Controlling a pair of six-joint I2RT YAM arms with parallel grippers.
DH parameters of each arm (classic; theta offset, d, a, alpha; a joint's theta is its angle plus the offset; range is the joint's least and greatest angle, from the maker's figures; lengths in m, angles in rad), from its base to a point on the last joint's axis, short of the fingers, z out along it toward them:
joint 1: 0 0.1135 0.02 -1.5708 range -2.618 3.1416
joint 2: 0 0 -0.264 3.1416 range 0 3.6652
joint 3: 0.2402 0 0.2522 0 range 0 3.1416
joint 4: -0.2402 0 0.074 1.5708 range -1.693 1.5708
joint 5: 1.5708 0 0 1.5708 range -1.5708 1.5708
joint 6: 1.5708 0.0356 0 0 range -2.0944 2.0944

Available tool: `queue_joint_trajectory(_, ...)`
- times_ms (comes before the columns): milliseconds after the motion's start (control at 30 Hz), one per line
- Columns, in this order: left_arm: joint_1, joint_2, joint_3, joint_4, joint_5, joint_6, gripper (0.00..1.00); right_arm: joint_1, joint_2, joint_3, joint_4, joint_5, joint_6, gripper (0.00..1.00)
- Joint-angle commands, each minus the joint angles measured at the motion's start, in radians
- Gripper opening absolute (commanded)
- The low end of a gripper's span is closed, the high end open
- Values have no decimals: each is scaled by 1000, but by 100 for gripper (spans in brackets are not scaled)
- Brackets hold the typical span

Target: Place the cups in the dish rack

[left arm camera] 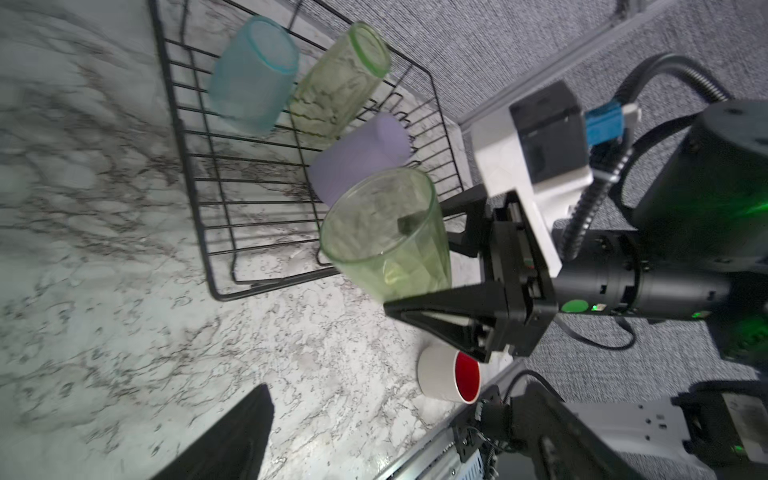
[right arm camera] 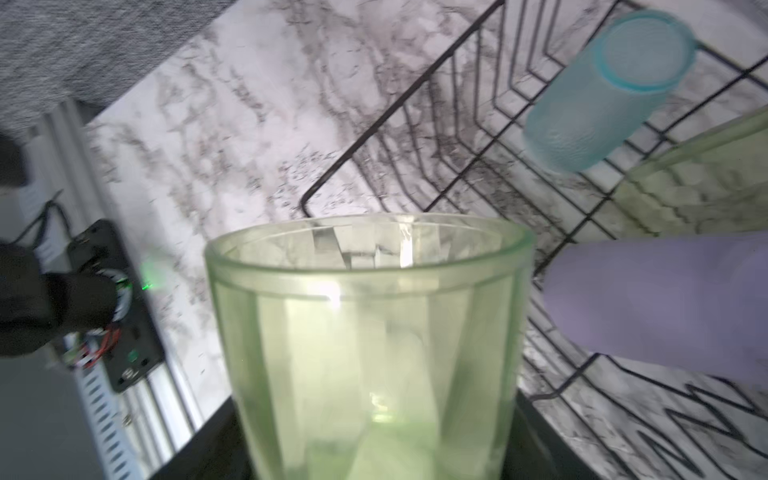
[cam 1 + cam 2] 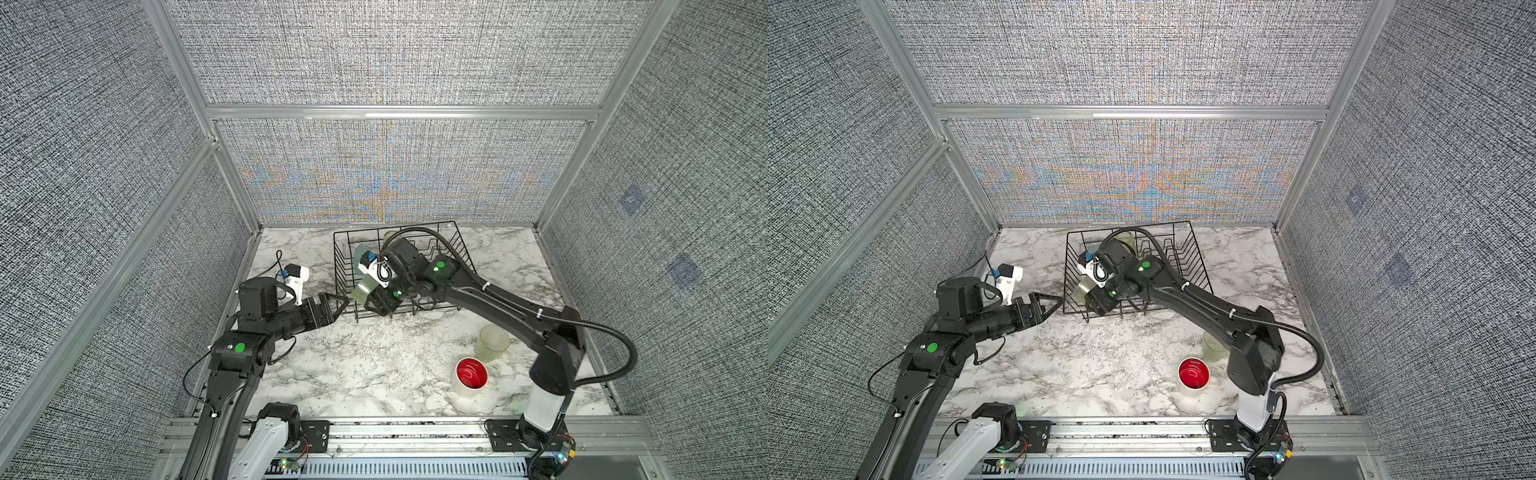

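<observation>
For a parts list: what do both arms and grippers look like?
The left arm and right arm are black with white base segments and green dots at joints. The left gripper and right gripper have black triangular open-frame fingers beside white camera mounts with blue connectors. A black corrugated hose loops from the right arm; thin black wires trail the left.

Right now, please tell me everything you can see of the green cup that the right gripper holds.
The clear green cup is a handleless tumbler, glass-like, with faceted walls and a thick rim. It looks empty. The right gripper clamps its lower half from two sides. It is tipped over, mouth pointing away from the gripper, above the near corner of the dish rack. Nothing else appears to touch it.
</observation>
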Motion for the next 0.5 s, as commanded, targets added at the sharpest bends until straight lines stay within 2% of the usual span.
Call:
queue_joint_trajectory(0, -2, 22, 13, 75, 195, 51, 90, 2, -93, -104, 78, -201, -60, 72)
queue_joint_trajectory(233, -16, 68, -70, 157, 387, 82, 83, 1, -229, -303, 161, -263, -148, 72)
queue_joint_trajectory(333, -38, 60, -94, 180, 406, 73, 76, 3, -243, -357, 212, -280, -172, 72)
queue_joint_trajectory(467, -68, 64, -131, 228, 416, 40, 69, 3, -227, -348, 221, -303, -169, 72)
